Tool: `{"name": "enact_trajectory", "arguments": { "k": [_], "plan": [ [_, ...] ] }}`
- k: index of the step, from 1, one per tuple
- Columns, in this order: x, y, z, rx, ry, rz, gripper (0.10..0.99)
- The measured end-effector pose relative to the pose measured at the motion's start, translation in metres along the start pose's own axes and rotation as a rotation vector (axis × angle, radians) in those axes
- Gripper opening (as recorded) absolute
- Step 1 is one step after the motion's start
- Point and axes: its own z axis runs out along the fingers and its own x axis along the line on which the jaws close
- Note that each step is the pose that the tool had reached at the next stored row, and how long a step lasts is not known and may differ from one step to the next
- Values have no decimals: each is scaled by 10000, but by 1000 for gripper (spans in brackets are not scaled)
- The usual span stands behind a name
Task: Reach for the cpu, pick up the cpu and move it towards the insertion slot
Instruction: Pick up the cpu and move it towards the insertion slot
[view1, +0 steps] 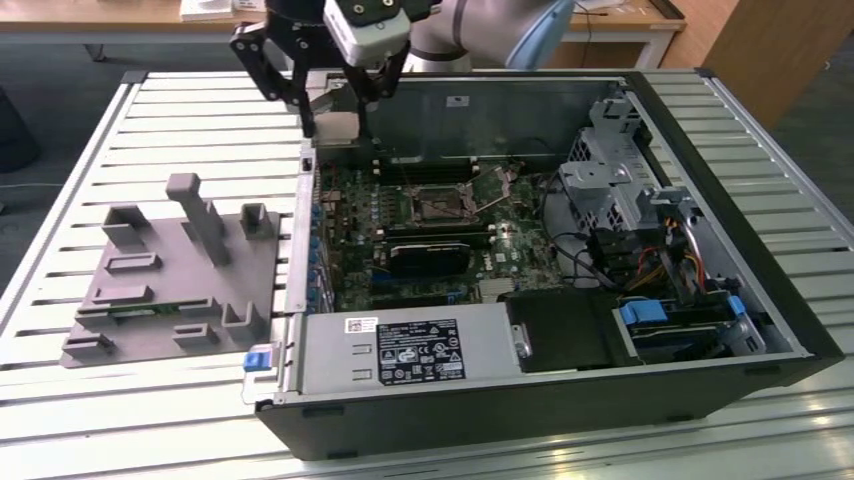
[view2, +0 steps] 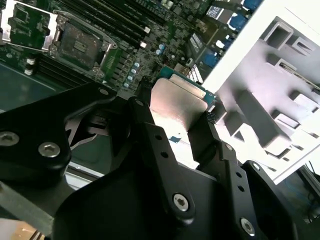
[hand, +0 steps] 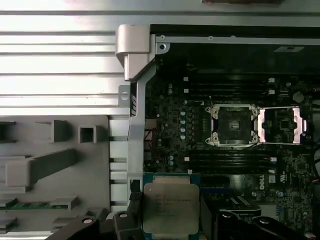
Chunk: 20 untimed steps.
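The exterior view looks down from high up and a bit far off, at the whole open computer case (view1: 534, 250) on the slatted desk (view1: 134, 120), with the grey block tray (view1: 174, 270) at the exterior view's left. The first wrist view rides on the arm and looks straight down, closer, at the green board with the insertion slot (hand: 232, 125). The second wrist view sits very near the hand (view2: 175, 125) and looks slanted past its black fingers (view2: 150, 135). All three views share the slot and the grey tray.
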Motion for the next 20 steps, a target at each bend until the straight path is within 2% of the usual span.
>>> {"name": "enact_trajectory", "arguments": {
  "k": [4, 13, 20],
  "plan": [
    [-119, 21, 2, 0, 0, 2, 541],
    [-196, 236, 15, 0, -1, 2, 541],
    [-293, 363, 24, -1, -1, 2, 541]
  ]
}}
